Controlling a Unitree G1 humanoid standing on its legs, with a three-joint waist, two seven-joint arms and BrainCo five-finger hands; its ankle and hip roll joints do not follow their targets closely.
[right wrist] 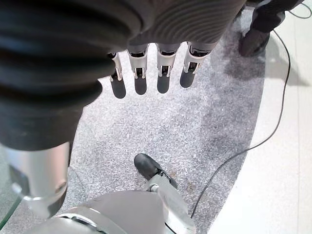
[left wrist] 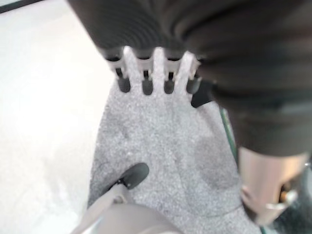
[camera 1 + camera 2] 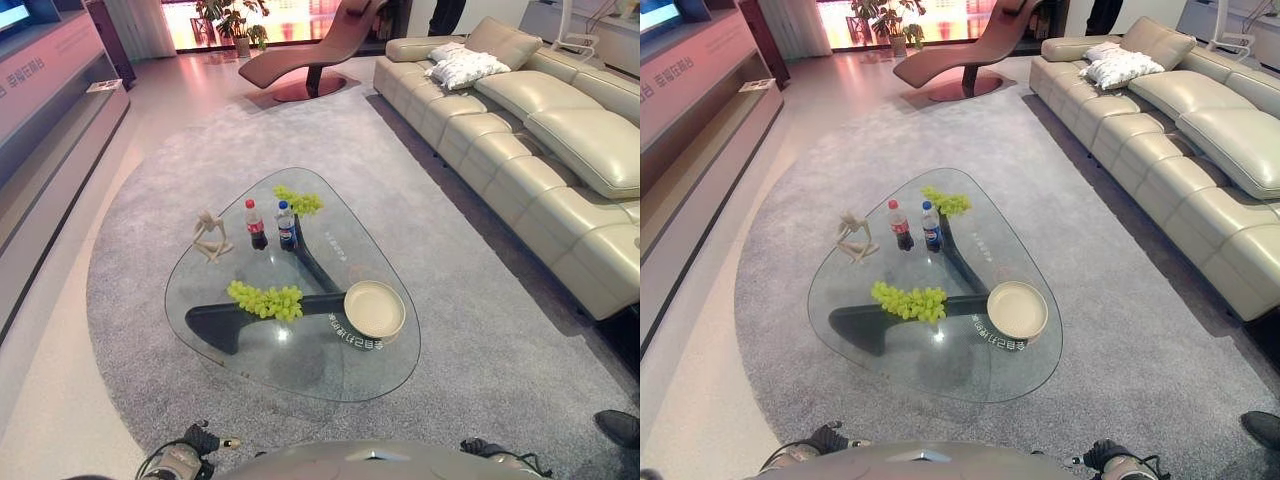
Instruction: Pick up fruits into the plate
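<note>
Approach step: my left hand [image 2: 156, 73] and right hand [image 1: 151, 68] hung with straight, empty fingers. Grapes [image 3: 266, 299] (a second bunch [image 3: 298, 201], probably grapes too) lay on the tabletop [image 3: 300, 370] beside the empty plate [image 3: 374, 309]; reaching came next.

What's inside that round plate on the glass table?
Nothing: the plate looks empty. Both bunches of green grapes lie on the glass table, outside it.

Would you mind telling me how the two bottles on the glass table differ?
The left bottle has a red label and dark contents; the right bottle has a blue label. Both stand upright, side by side, with red and blue caps, on the glass table.
</note>
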